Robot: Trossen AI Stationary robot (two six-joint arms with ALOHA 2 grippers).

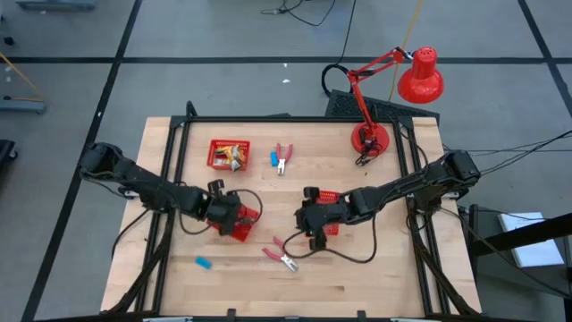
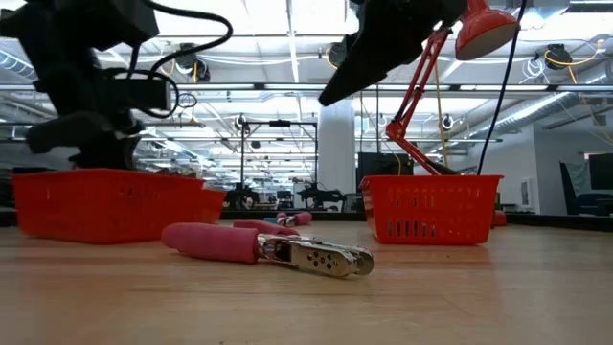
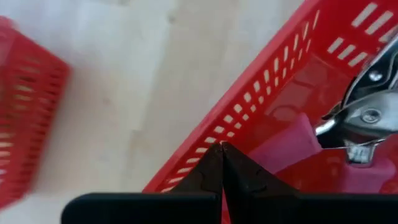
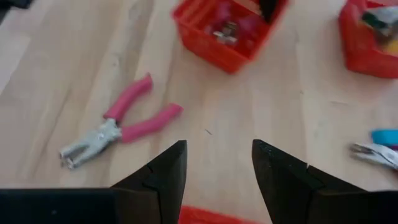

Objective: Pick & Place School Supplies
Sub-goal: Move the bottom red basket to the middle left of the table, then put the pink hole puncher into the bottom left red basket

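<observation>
In left basket, pink-handled tool

Pink-handled punch pliers lie flat at table's six o'clock; another pair at twelve; blue block at seven.

From overhead my left end effector covered most of the near red basket. Its wrist view cut off the pink-handled tool inside. Far basket contents were too small to identify.
</observation>
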